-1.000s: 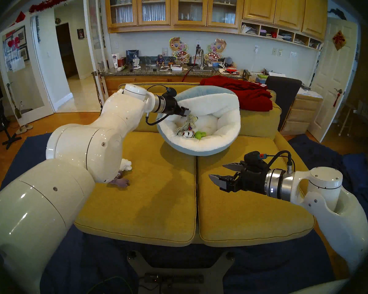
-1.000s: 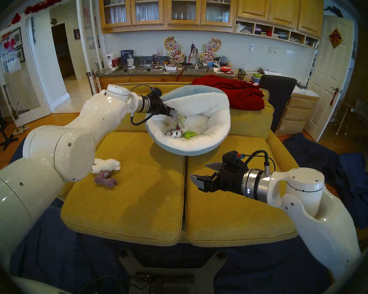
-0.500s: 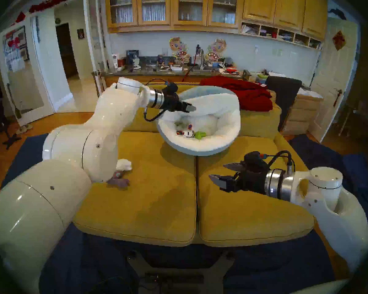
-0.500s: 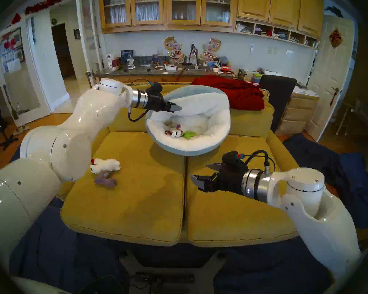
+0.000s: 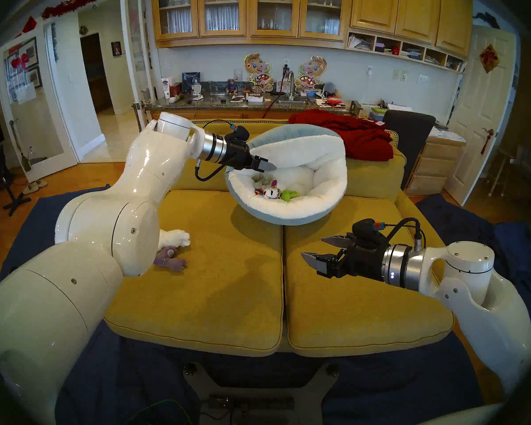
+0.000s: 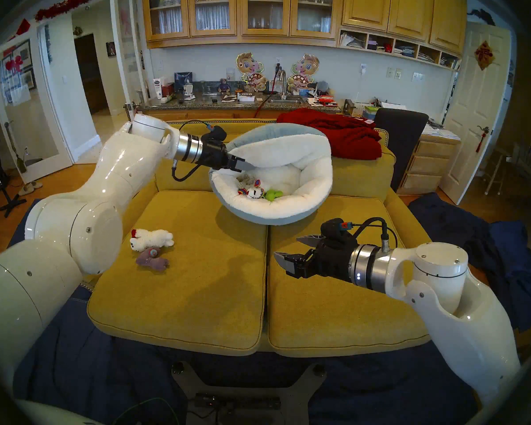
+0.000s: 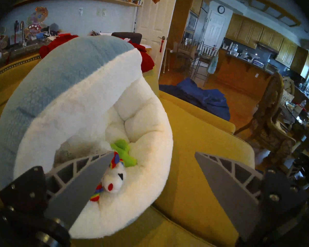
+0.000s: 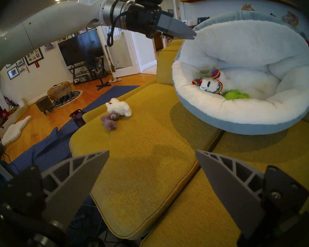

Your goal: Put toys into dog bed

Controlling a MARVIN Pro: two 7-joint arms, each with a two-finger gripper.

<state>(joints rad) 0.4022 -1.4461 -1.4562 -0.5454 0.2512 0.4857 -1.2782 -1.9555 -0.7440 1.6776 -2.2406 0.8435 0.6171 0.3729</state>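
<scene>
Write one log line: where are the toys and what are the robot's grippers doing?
dog bed: llama, cactus, grey-beige plush | cushion: lamb, purple plush | left gripper: open | right gripper: open

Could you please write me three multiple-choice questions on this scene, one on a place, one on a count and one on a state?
1. Where does the white lamb lie?
A. in the dog bed
B. on the sofa cushion, touching the purple toy
C. on the floor

2. How many toys can be seen in the dog bed?
A. one
B. three
C. five

3. How does the left gripper stand?
A. open and empty
B. shut on the green toy
C. shut on the blanket

Answers:
1 B: it lies on the sofa cushion against the purple toy.
2 B: the llama, the green toy and a grey-beige toy lie in it.
3 A: its fingers stand wide apart with nothing between them.
</scene>
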